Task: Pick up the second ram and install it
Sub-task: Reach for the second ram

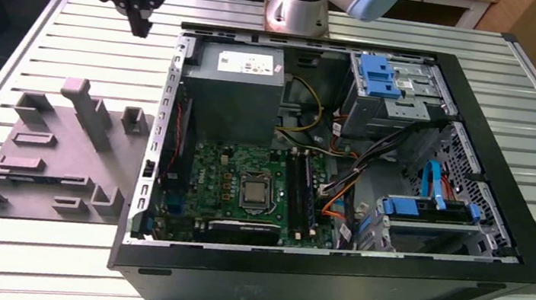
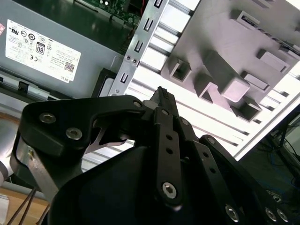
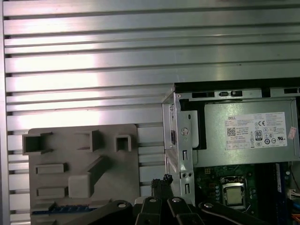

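Exterior view, upper left: gripper [image 1: 141,30] hovers, fingers [image 2: 165,126] narrow and empty; lowered thus, they would not touch the ram.

**Bright metal, dull plastic**

The angular black gripper [image 2: 161,93] looks matt and smooth, with bright metal screw heads set in its links. Beneath it, the ribbed silver metal table [image 1: 19,257] is brushed and throws glare. Near the gripper, the pale grey moulded plastic tray [image 3: 117,187] is dull and smooth. Farther off, the grey sheet-metal power supply box [image 3: 215,150] has a satin finish and a white paper label [image 3: 255,130]. The square silver processor chip [image 3: 233,194] shines.
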Available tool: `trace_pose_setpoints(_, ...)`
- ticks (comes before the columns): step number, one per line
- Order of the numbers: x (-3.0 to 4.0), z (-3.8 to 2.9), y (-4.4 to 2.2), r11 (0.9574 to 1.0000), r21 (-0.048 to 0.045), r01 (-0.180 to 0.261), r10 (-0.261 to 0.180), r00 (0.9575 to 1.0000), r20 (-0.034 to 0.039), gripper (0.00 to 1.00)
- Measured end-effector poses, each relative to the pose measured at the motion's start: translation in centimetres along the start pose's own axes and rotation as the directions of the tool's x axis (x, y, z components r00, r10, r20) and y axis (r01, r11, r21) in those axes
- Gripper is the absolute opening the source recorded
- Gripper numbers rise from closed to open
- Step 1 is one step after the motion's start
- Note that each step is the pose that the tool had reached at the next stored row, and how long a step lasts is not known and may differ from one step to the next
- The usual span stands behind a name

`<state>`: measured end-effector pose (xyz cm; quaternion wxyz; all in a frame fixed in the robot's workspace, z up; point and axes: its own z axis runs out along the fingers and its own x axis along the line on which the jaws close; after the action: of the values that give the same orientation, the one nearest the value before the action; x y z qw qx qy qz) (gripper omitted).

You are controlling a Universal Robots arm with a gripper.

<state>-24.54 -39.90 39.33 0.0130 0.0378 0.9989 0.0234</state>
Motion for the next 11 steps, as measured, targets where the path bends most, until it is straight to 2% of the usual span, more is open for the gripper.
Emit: trace_pose_setpoints(11, 0.34, -0.01, -0.03, 1.0, -0.0008, 0.0, 0.0, 1.0, -0.0001, 0.11)
